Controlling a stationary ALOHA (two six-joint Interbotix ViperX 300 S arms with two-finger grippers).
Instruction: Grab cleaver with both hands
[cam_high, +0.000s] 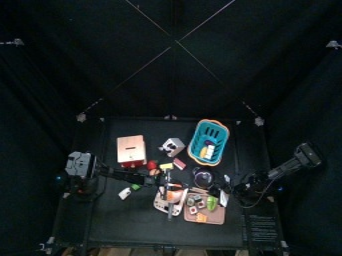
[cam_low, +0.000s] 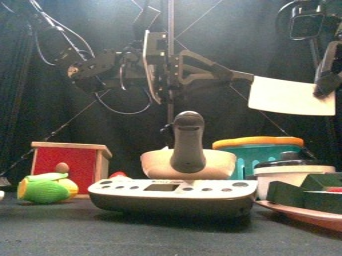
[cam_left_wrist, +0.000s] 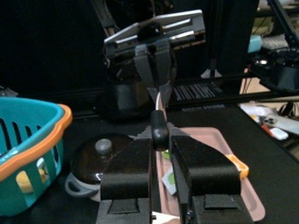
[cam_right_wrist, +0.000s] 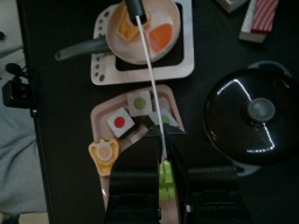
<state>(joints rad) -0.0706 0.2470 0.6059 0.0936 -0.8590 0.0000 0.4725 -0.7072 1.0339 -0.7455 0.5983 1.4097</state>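
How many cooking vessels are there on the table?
2: a frying pan holding two pieces of food, and a lidded black pot near it. Others may be hidden.

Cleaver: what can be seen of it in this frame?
The cleaver has a broad, pale, flat rectangular blade and a dark handle. It is held in the air above the table, with its blade face turned to the front camera. Both wrist views show it edge-on as a thin line. The left gripper is shut on one end and the right gripper on the other. Nothing else touches it.
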